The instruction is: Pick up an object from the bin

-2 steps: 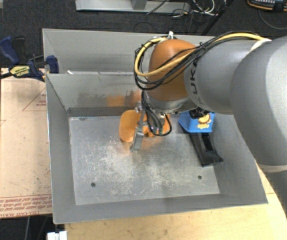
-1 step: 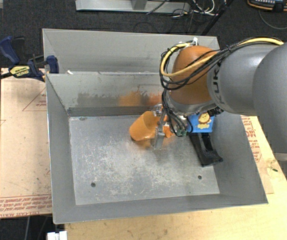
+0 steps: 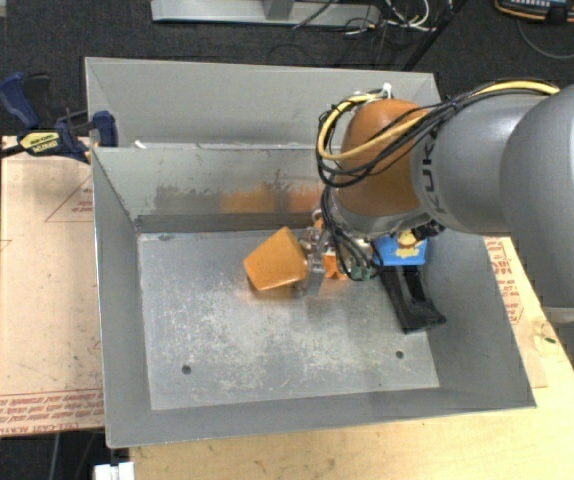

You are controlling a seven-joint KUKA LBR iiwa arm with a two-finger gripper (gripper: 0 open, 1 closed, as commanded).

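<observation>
An orange wedge-shaped block lies near the middle of the bin, a little toward the back wall. My gripper is down at the block's right edge, touching or nearly touching it, and a small bit of orange shows just right of it. A black bar-shaped tool with a blue part lies to the right, partly hidden under the arm.
The arm, with its orange cover and cables, comes in from the right and hides the bin's back right area. The bin's sloped walls rise on all sides. Bare bin floor stretches to the left and front of the block.
</observation>
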